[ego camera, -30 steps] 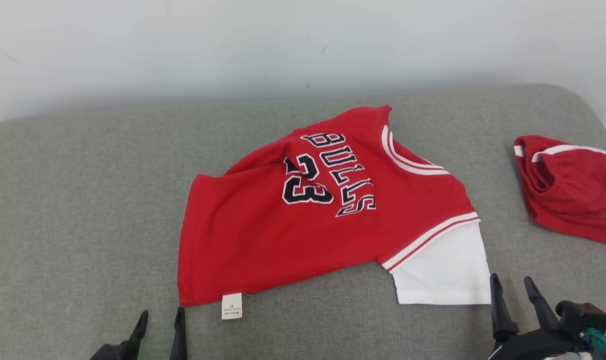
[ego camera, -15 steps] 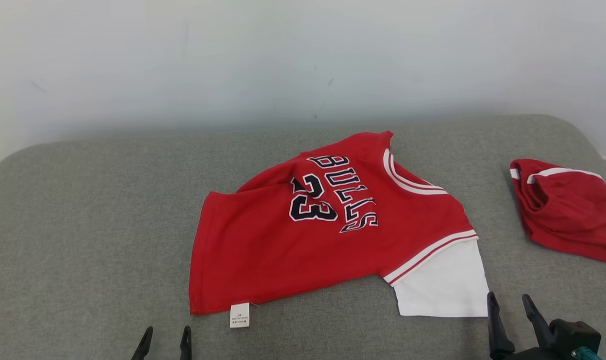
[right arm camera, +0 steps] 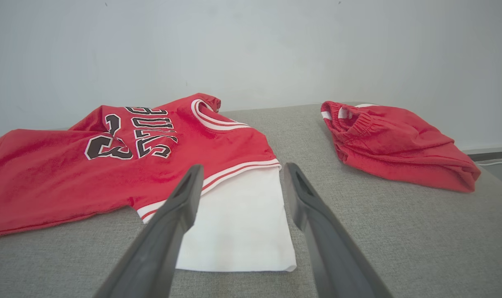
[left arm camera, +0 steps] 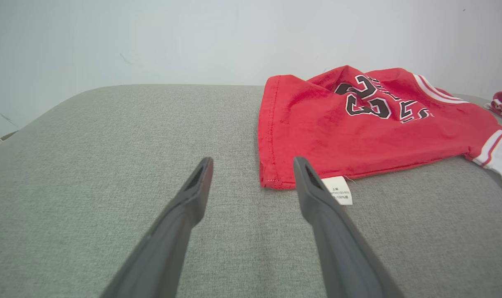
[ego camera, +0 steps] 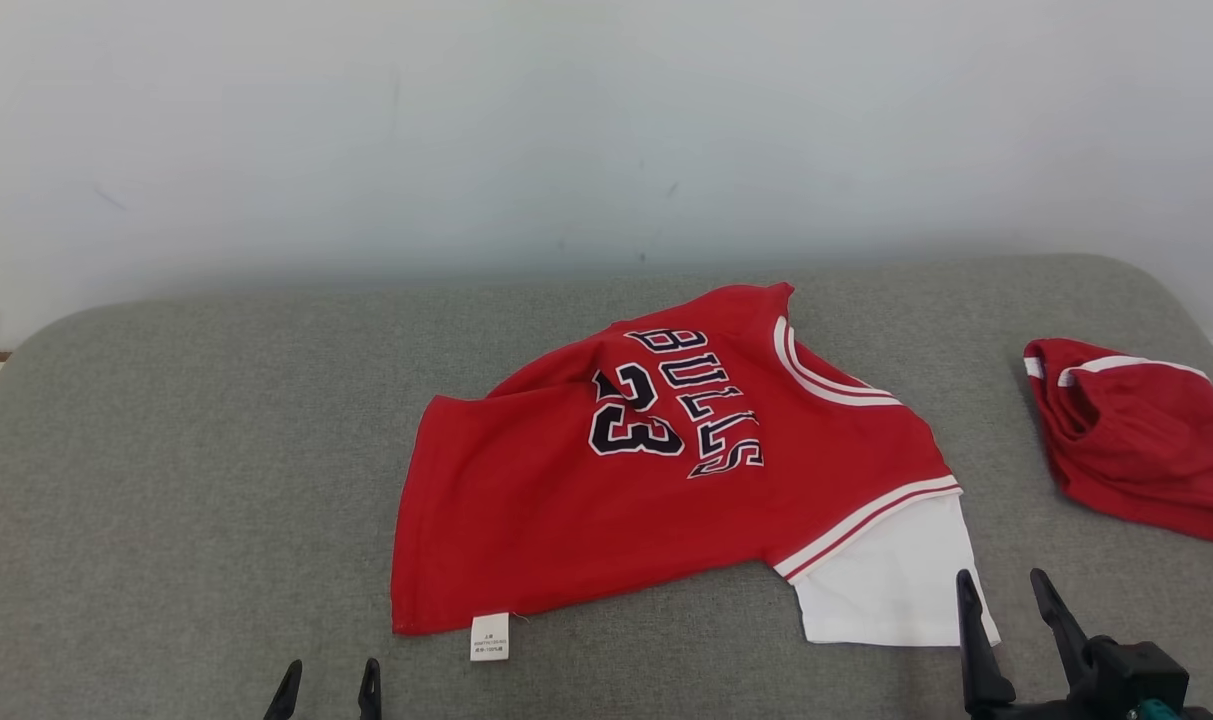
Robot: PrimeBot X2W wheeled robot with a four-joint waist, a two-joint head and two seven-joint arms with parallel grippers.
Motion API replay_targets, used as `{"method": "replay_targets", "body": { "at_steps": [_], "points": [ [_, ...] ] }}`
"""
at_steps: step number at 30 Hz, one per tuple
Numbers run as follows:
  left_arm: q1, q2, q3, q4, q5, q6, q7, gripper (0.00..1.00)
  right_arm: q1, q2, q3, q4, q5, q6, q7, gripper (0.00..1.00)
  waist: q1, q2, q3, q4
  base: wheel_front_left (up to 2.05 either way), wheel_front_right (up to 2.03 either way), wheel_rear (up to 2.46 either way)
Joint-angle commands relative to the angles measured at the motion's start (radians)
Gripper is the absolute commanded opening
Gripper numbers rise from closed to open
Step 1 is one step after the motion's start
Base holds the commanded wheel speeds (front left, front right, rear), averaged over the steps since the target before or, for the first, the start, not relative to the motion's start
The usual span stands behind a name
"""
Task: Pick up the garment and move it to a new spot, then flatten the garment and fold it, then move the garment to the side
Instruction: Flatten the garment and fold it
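One pale wall [ego camera: 566, 130] stands behind a grey cushion [ego camera: 166, 450] that carries everything. A red jersey [ego camera: 586, 520] lies on it about midway between the left and right edges, printed side up. Its BULLS and 23 lettering is turned sideways, its hem faces the left edge, and the cloth is rumpled into a ridge along the far side. Red shorts [ego camera: 1136, 450] sit bunched at the right edge, well apart from the jersey. A white sleeve [ego camera: 886, 585] spreads flat from the jersey's right end toward the near edge. The right gripper [ego camera: 1001, 577] is at the near edge toward the right corner, fingers spread wide and holding nothing. It is at the sleeve's near right corner, though whether it touches the cloth cannot be told. The left gripper [ego camera: 332, 665] is at the near edge too, equally wide and empty, just short of the jersey's near left corner. A small white label [ego camera: 489, 636] sticks out from the jersey's near side, just beside the left gripper.
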State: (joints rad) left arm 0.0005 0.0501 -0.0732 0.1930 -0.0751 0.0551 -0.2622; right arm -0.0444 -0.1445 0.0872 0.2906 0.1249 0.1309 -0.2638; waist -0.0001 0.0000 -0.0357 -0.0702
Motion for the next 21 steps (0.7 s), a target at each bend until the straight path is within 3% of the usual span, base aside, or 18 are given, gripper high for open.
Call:
{"method": "replay_targets", "body": {
  "at_steps": [1,12,21],
  "points": [
    [0.020,0.001,0.004,-0.006,0.004,0.006,-0.003,1.00,0.025,0.005,0.003,-0.014,-0.014,0.000,0.000,1.00,0.0001,0.0000,0.000,0.003,0.00,0.00,0.00],
    [0.004,0.001,-0.014,-0.011,0.006,0.005,-0.003,1.00,0.024,0.003,0.001,-0.016,-0.020,0.000,0.000,1.00,0.0001,0.0000,0.023,0.004,0.00,0.00,0.00],
    [-0.060,0.001,-0.045,0.040,-0.040,-0.037,-0.003,1.00,-0.015,0.012,-0.021,0.048,-0.016,0.000,0.000,1.00,0.0001,0.0000,0.086,-0.006,0.00,0.00,0.00]
  ]
}}
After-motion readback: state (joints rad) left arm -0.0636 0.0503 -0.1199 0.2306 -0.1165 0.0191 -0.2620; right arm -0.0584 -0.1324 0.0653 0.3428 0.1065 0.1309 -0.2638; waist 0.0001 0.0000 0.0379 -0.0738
